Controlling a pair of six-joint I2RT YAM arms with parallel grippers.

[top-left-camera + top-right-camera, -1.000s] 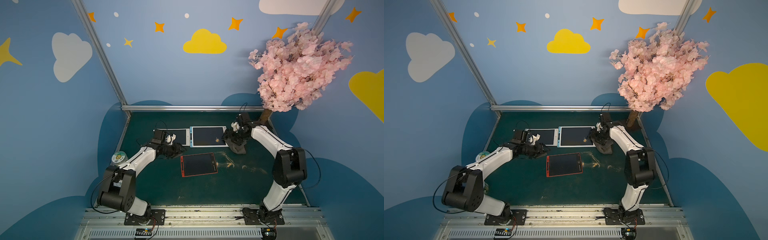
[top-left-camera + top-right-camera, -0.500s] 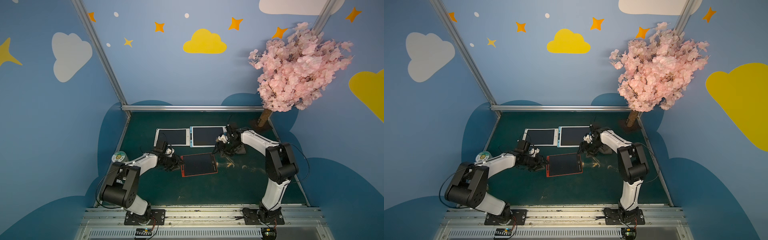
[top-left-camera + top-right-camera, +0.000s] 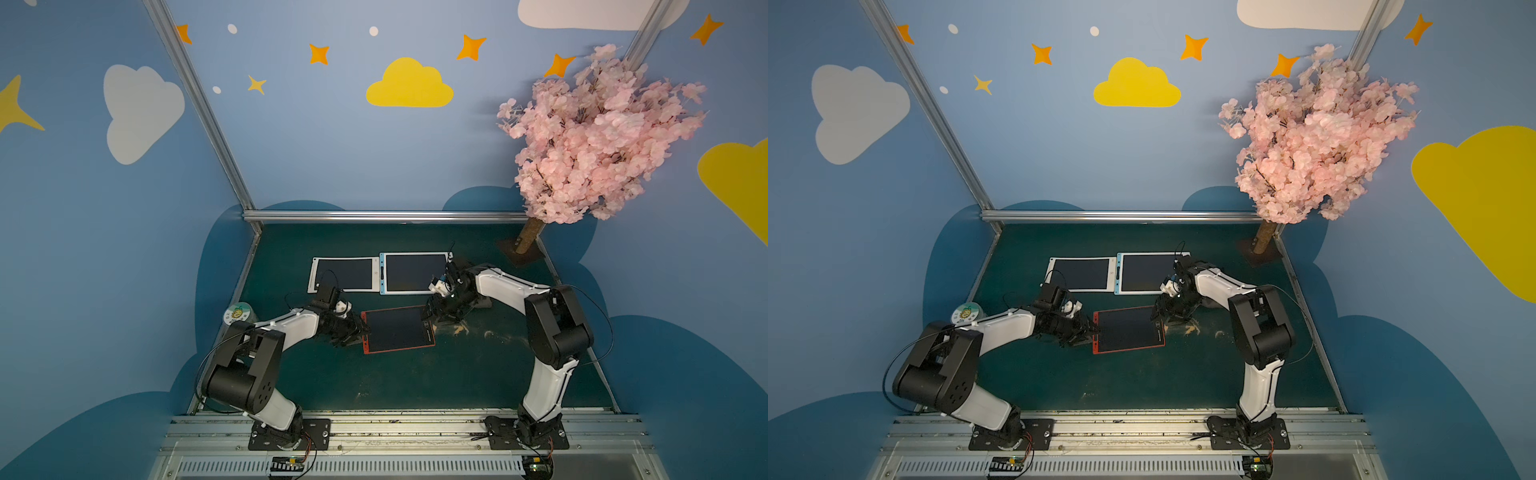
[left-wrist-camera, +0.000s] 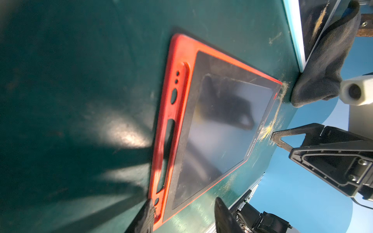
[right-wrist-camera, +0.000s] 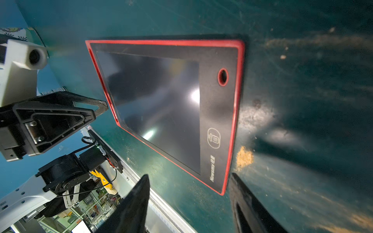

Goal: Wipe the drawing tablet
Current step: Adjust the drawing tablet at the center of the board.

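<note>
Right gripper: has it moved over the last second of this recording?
Yes. The right gripper has come toward the robot's base, from beside the blue-framed drawing tablet down to the right edge of the red-framed drawing tablet.

A pink blossom tree (image 3: 590, 137) stands in a far corner of the table (image 3: 374, 386) (dark base), a round container (image 3: 237, 314) by the opposite edge.

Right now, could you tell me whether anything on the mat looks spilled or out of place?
Yes: yellowish crumbs lie scattered on the green mat beside the red tablet, which sits slightly askew to the white tablet and blue tablet behind.
</note>
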